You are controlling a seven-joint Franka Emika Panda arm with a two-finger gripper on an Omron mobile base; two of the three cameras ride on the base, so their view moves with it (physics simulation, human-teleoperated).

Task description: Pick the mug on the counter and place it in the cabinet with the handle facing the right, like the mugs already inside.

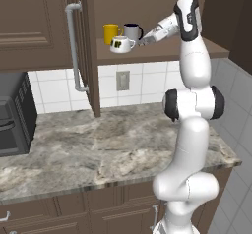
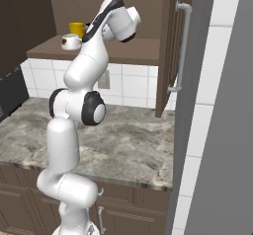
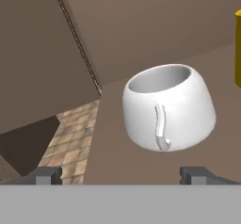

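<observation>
Mug (image 1: 121, 44): on cabinet shelf (image 1: 162, 55), before yellow mug (image 1: 111, 32) and grey mug (image 1: 133, 31)
Handle (image 3: 161, 129): faces claw
Claw (image 3: 124, 175): wide open, empty
Advice: back straight out, no nudging

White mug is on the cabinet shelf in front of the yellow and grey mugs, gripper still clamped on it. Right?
Not quite. The white mug does sit on the cabinet shelf in front of the yellow mug and grey mug, but the gripper is open and clear of it: the hand view shows both fingertips spread wide, short of the mug, its handle facing the camera.
</observation>
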